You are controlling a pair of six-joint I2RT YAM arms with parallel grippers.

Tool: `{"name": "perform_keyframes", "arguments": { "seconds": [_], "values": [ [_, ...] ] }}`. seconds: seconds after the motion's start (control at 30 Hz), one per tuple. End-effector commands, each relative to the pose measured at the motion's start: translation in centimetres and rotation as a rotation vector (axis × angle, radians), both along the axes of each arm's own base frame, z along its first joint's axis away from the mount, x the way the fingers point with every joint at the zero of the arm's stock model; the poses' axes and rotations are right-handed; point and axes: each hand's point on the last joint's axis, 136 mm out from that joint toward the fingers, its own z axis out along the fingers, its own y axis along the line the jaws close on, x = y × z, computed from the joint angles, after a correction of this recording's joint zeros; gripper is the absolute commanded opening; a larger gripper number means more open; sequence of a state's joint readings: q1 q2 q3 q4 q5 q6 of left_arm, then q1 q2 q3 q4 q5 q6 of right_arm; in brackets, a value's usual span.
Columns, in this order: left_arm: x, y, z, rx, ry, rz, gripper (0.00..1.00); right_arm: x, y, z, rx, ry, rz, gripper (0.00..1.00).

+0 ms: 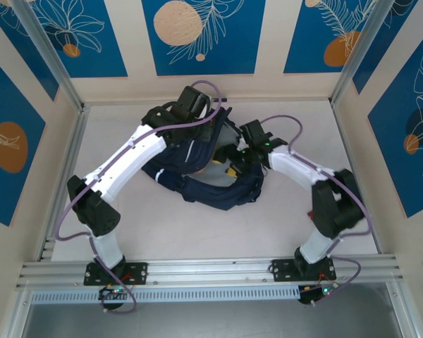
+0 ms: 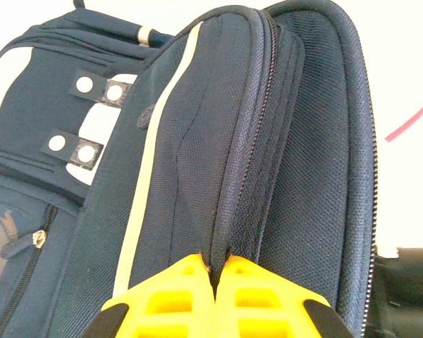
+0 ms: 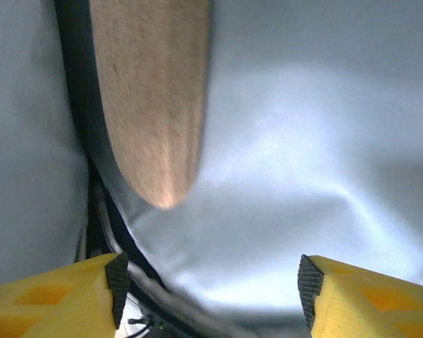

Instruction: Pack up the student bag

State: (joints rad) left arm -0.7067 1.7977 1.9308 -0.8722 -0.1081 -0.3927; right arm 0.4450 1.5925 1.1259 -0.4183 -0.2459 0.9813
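Note:
The student bag (image 1: 204, 189) lies in the middle of the table, dark navy with pale stripes. My left gripper (image 1: 201, 121) stands over its far side. In the left wrist view the yellow fingers (image 2: 176, 296) are shut on the bag's zippered rim (image 2: 229, 211), pinching the fabric edge and holding the opening up. My right gripper (image 1: 233, 165) reaches into the opening from the right. Its jaws (image 3: 213, 289) stand open inside the bag, over pale grey lining (image 3: 303, 162), with nothing between them. A tan, rounded flat object (image 3: 151, 98) sits in the bag ahead of the right fingers.
The bag's front shows white patches and snap tabs (image 2: 99, 88) and a zip pocket (image 2: 28, 243). A red mark (image 2: 409, 120) runs on the white table right of the bag. Metal frame posts (image 1: 53, 56) and walls ring the table.

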Motion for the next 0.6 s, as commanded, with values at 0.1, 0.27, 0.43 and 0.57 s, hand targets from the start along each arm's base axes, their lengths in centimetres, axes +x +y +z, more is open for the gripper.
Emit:
{"name": "perform_keyframes", "arguments": {
  "seconds": [0.1,0.27,0.43,0.57],
  "values": [
    [0.5,-4.5,0.6,-0.172,0.012,-0.129,0.00,-3.6,-7.1,0.3,-0.146,-0.034,-0.165,0.61],
    [0.5,-7.6,-1.9,-0.216,0.098,-0.189,0.02,-5.4,-9.5,1.8,-0.214,-0.115,-0.174,0.62],
    [0.8,-7.8,-3.1,-0.211,0.153,-0.153,0.49,-5.7,-9.1,2.6,-0.229,-0.160,-0.122,0.67],
    [-0.1,-5.3,-3.1,-0.187,0.133,-0.107,0.67,-5.7,-7.9,2.8,-0.194,-0.175,-0.073,0.76]
  ]
}}
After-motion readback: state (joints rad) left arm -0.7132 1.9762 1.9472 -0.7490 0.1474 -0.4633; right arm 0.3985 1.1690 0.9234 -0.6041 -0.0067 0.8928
